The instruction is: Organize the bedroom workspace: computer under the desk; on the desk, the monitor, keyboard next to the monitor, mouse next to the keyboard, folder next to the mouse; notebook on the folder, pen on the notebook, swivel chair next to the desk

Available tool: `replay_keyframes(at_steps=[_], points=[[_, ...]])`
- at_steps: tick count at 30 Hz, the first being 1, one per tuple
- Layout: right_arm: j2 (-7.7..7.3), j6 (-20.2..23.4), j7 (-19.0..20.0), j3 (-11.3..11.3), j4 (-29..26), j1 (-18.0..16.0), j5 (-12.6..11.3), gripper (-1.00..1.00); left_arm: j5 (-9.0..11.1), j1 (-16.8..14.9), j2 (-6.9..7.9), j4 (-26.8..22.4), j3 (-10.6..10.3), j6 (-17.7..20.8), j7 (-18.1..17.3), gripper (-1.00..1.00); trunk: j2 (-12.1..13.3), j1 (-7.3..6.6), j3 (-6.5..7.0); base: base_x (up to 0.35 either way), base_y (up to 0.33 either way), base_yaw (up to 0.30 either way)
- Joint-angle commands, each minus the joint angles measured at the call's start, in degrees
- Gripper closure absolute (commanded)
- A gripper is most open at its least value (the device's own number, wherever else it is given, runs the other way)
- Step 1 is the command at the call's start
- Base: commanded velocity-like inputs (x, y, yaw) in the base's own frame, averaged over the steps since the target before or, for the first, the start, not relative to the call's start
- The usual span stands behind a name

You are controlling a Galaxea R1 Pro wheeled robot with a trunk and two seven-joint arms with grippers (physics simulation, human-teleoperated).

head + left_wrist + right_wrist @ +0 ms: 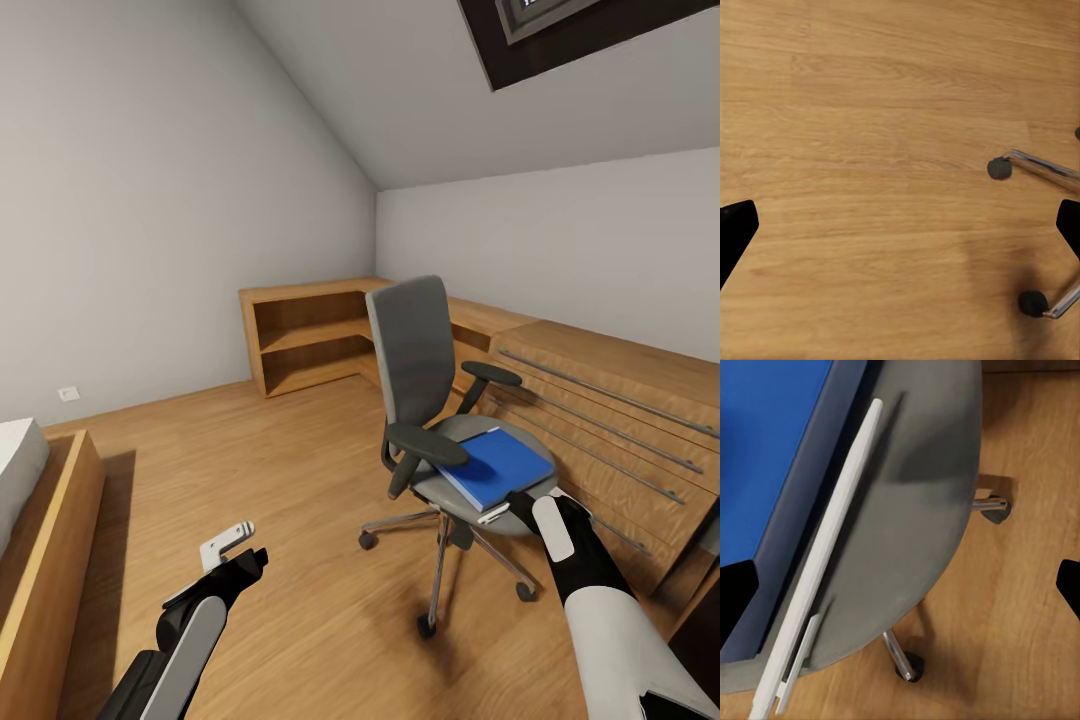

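I have the swivel chair (430,400) mid-floor, at one o'clock from me, beside the low wood cabinets (600,420), so I can come in over its seat. The folder (497,465) lies flat there. My right gripper (500,512) hangs at its near edge, jaws wide and empty, ready to pinch. My left gripper (235,545) idles at eleven o'clock over bare floor (870,150), open, empty.

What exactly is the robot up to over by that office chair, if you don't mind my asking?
The right gripper is at the front edge of the swivel chair, jaws open, right beside the blue folder lying flat on the seat. Nothing is gripped yet; it appears to be lining up to take the folder. The left gripper hangs open over the wood floor, holding nothing.
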Motion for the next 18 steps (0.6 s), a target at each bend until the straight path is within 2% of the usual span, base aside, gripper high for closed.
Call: replay_keyframes(at_steps=[1,18], points=[[-0.01,0.1,-0.4,0.0,-0.1,0.0,-0.6,-1.0,0.4,0.0,0.01,-0.1,0.0,0.1,0.5,-1.0,0.0,-0.01,-0.06,0.0,0.0,0.0],[-0.02,0.1,-0.3,0.0,-0.1,0.0,-0.5,-1.0,0.4,0.0,0.11,0.1,0.0,0.1,0.5,-1.0,0.0,-0.01,-0.06,0.004,0.0,0.0]])
